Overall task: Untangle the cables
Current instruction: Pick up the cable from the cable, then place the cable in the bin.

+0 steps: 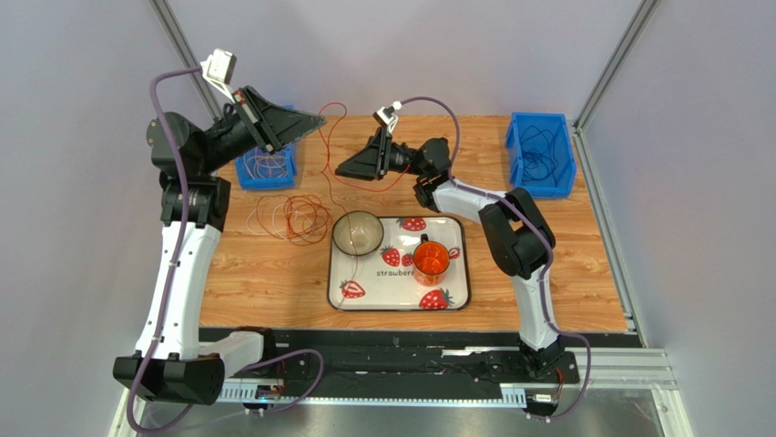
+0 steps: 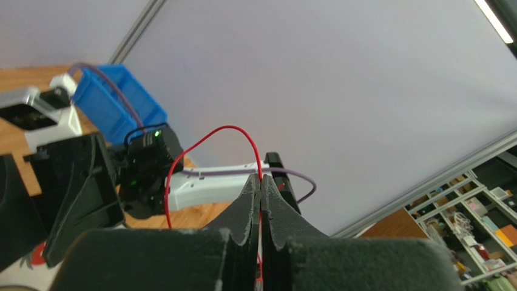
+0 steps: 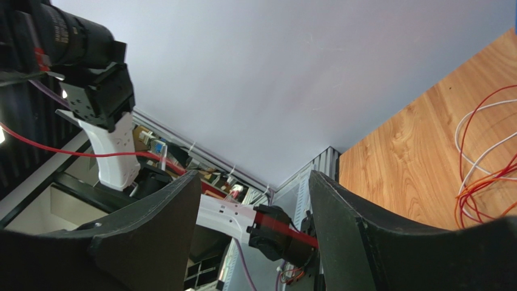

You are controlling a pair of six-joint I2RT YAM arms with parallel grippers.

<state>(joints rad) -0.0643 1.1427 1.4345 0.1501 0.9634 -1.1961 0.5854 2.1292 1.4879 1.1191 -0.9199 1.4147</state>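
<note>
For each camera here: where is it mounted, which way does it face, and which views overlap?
Top external: above and behind the bases, looking down on the table; both arms show, with left tool and right tool.
Left wrist: rides that wrist, facing up and across past its shut fingers pinching the red cable; right arm beyond.
Right wrist: rides that wrist, facing sideways between its open fingers; left arm beyond.
Shared: top and right wrist both show the cable pile.

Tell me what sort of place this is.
Probably a robotics lab test cell: a wooden table walled by plain panels on aluminium framing, with blue bins and stocked storage shelves beyond.
</note>
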